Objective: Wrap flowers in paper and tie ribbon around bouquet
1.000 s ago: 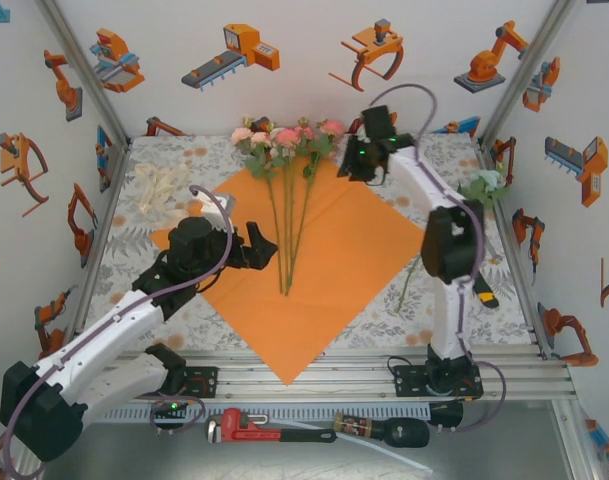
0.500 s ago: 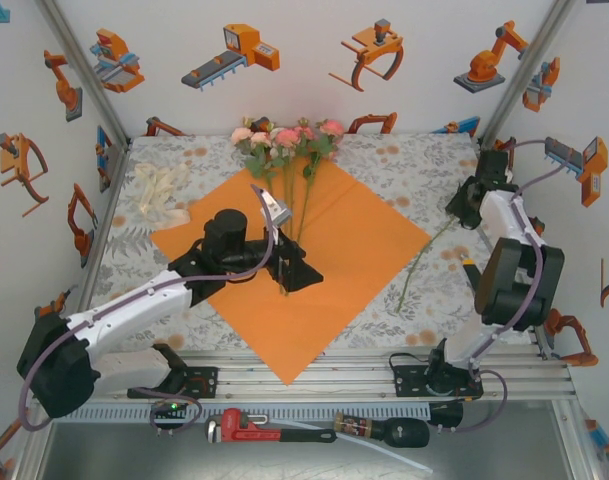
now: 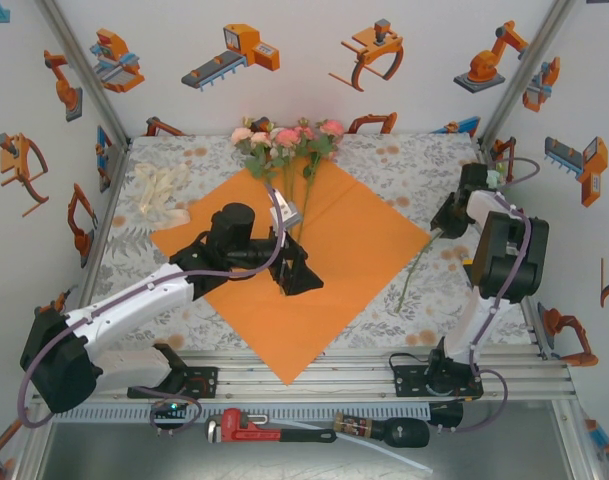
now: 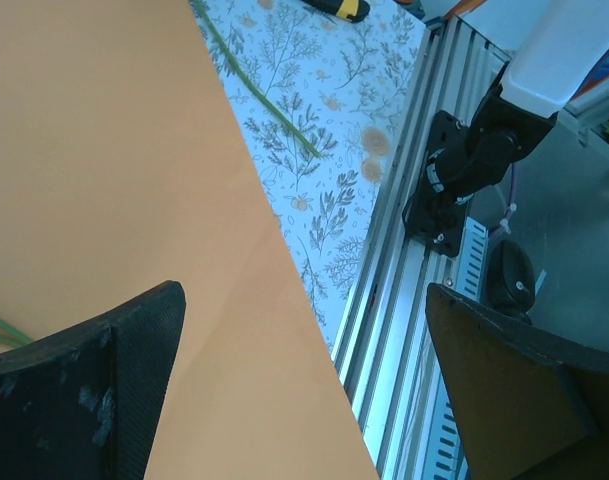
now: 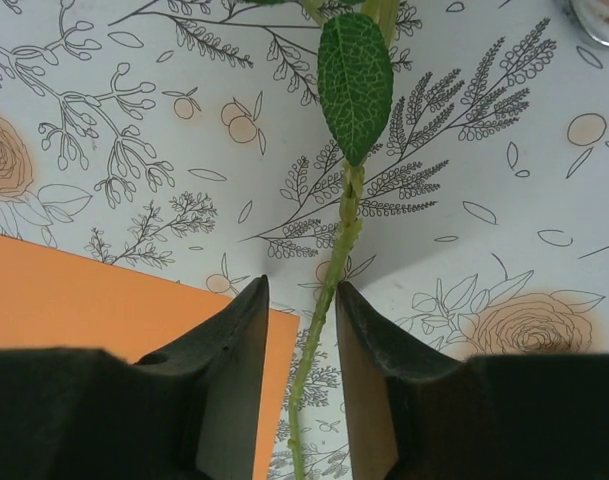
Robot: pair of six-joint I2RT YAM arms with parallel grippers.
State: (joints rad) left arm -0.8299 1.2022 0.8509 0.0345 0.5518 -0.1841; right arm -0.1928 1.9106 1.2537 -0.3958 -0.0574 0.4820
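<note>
Over the middle of the bench (image 3: 384,155) the paper (image 3: 354,240) is laid flat as an orange diamond, one corner pointed at the arm bases. The flowers (image 3: 284,140) are spread across its far half, with the pink and peach heads resting past the far corner and the thin stems run down the sheet toward its centre. At the lower ends of those stems the left pincer (image 3: 296,272) is held high above the paper. From its own wrist camera the left pincer (image 4: 304,300) is seen wide apart, with orange sheet and its edge framed in the gap. Off the paper's right corner a loose stem (image 3: 416,268) lies slanted on the patterned bench, and the right pincer (image 3: 446,218) is set at its far end. Seen from the right wrist, that pincer (image 5: 302,290) is narrowed to a slim gap. The loose stem (image 5: 336,250) is threaded through it, close to one finger, and a green leaf (image 5: 354,80) lies just beyond the tips. A firm pinch cannot be confirmed. The ribbon (image 3: 159,188) is bundled at the far left, near the paper's left corner and well apart from both pincers. A red pipe wrench (image 3: 254,428) is parked on the front ledge.
</note>
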